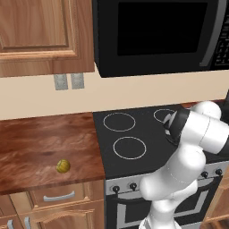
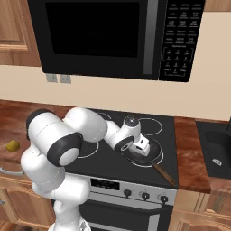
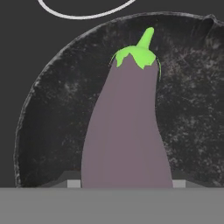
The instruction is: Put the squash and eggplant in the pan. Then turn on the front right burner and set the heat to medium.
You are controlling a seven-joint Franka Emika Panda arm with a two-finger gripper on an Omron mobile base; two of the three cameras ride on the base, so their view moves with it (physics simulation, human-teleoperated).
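Note:
The eggplant, purple with a bright green stem cap, stands between my gripper's fingers, stem end pointing away toward the pan's floor. The gripper is shut on it, low over the dark grey pan. The pan sits on the front right burner, which it covers, and its brown handle points toward the stove front. Whether the eggplant touches the pan I cannot tell. The squash, a small yellow-olive ball, lies on the wooden counter left of the stove, far from the gripper.
Three other white burner rings mark the black cooktop. Stove knobs line the front panel below the pan. A black microwave hangs above. A sink lies to the right.

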